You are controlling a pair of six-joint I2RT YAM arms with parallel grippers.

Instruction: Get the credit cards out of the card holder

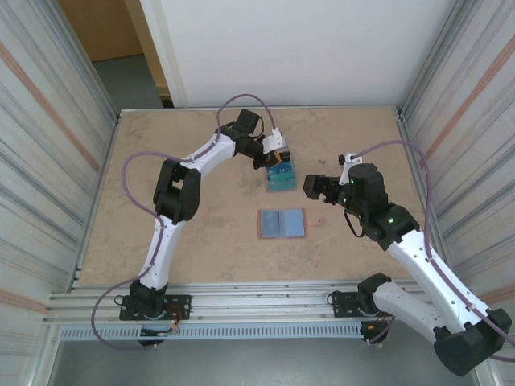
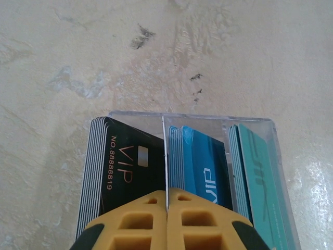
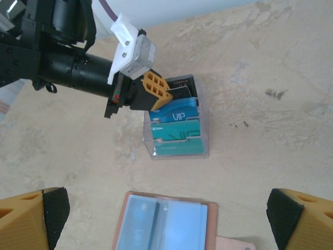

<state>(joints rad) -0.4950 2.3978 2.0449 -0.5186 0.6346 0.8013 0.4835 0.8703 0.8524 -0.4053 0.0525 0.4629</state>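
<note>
Left gripper [image 2: 166,200] is sitting clenched, yellow fingers pressed flat together. We are not seeing clearly whether any card is pinched between them. It is hanging right over a clear tray [image 3: 204,148] with three compartments, and its seam is lining up with the divider between the first two. The credit cards [image 3: 177,131] are standing on edge in that tray: black stack [image 2: 125,166] on one side, blue stack [image 2: 200,164] in the middle, teal stack [image 2: 263,177] on the other. The fingertips are just beside the black and blue stacks; we cannot tell if they are touching.

Right gripper [image 1: 311,187] is spread wide open and gripping nothing, hovering to the right of the tray, apart from it. In the right wrist view, its fingers [image 3: 31,221] are framing the bottom corners.

The card holder [image 1: 281,223] is lying unfolded flat on the table [image 1: 161,145], blue-grey inside facing up and salmon border showing, with the small tab [image 3: 234,244] sticking out on its right. It is lying nearer the arm bases than the tray, well apart from the left gripper and closer to the right one.
</note>
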